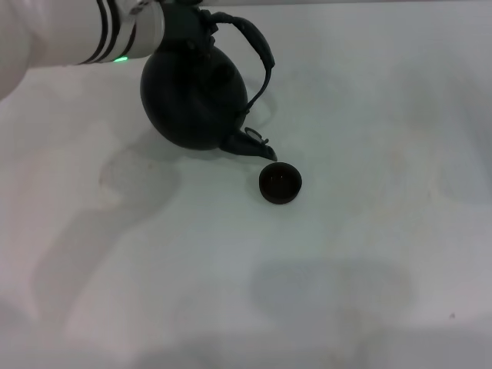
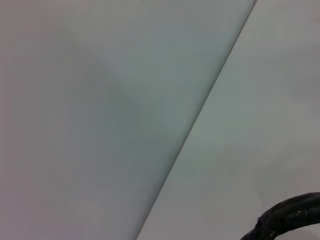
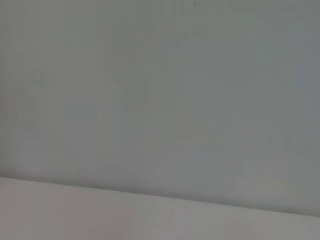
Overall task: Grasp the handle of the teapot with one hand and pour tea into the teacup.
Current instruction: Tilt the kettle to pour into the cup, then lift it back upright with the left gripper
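The dark round teapot (image 1: 192, 96) hangs tilted above the white table (image 1: 369, 254) in the head view, at the top left of centre. Its short spout (image 1: 250, 144) points down and to the right, ending just above the far-left rim of the teacup (image 1: 280, 183). The teacup is small, dark and round and stands on the table. My left gripper (image 1: 187, 23) is shut on the arched ribbed handle (image 1: 260, 48) near where it joins the pot. A piece of the handle also shows in the left wrist view (image 2: 290, 218). My right gripper is out of view.
The white table surface spreads all round the teacup, with faint shadows at the left and near the front. The left wrist view shows a table edge (image 2: 200, 115); the right wrist view shows only pale surfaces.
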Controlling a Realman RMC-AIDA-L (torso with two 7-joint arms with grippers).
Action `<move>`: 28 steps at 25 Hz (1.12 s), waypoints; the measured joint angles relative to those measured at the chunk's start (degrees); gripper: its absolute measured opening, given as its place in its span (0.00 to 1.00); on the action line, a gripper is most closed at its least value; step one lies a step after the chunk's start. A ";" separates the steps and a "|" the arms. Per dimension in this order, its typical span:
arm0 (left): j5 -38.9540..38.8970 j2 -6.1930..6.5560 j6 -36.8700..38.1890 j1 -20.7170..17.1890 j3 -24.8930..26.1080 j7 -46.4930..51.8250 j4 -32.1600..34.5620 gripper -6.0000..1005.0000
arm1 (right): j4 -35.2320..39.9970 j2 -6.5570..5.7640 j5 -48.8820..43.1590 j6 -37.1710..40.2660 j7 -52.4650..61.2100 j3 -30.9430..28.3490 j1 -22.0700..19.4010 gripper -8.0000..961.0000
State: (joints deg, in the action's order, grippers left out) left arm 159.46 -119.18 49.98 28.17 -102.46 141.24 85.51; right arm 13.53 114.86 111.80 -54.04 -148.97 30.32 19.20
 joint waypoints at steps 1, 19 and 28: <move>0.18 0.00 0.14 0.28 -0.02 0.00 -0.01 0.11 | 0.00 0.00 0.00 0.06 0.00 0.00 0.01 0.89; 2.78 -0.15 3.06 2.00 -2.95 0.57 1.11 0.11 | -0.09 0.01 -0.01 1.36 0.39 0.00 -0.04 0.89; 2.81 0.15 4.68 1.99 -3.01 0.47 3.12 0.11 | -0.32 0.00 -0.02 1.36 0.50 0.01 -0.04 0.89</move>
State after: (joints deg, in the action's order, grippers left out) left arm 162.27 -119.02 54.66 30.16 -105.47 141.71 88.64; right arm 13.21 114.87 111.77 -52.68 -148.48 30.32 19.16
